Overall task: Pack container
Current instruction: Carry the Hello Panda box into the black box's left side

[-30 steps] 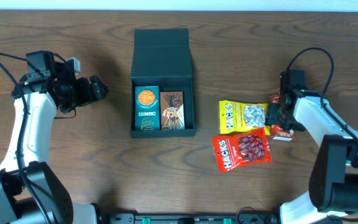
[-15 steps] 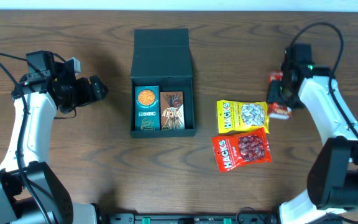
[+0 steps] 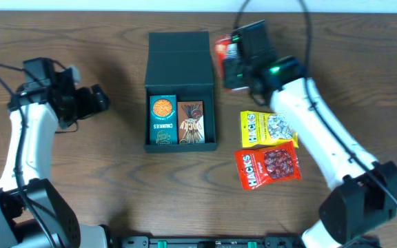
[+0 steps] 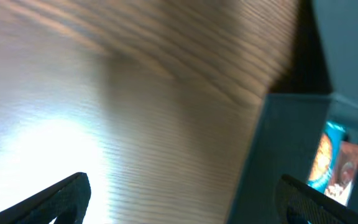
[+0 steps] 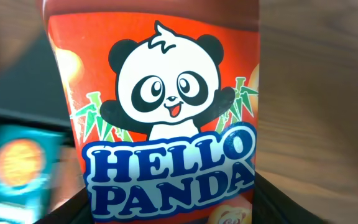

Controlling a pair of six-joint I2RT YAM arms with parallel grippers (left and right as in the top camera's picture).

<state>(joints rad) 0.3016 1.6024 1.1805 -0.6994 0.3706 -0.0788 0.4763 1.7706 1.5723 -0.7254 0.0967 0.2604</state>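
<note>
Just off the fingertips of the left gripper [image 3: 102, 100], whose fingers stood spread wide with nothing between them over the table [image 3: 81, 179], we saw the container [image 3: 179, 58]. It lay with its flap lid folded back, and a teal Chunkies packet [image 3: 163, 120] and a brown packet [image 3: 191, 122] sat side by side inside. Just right of that lid, the right gripper [image 3: 231, 63] was pinching a red Hello Panda box [image 5: 166, 118], its arm reaching in from the right, and beside its forearm a yellow Hacks packet [image 3: 262, 129] touched a red Hacks packet [image 3: 267, 167].
</note>
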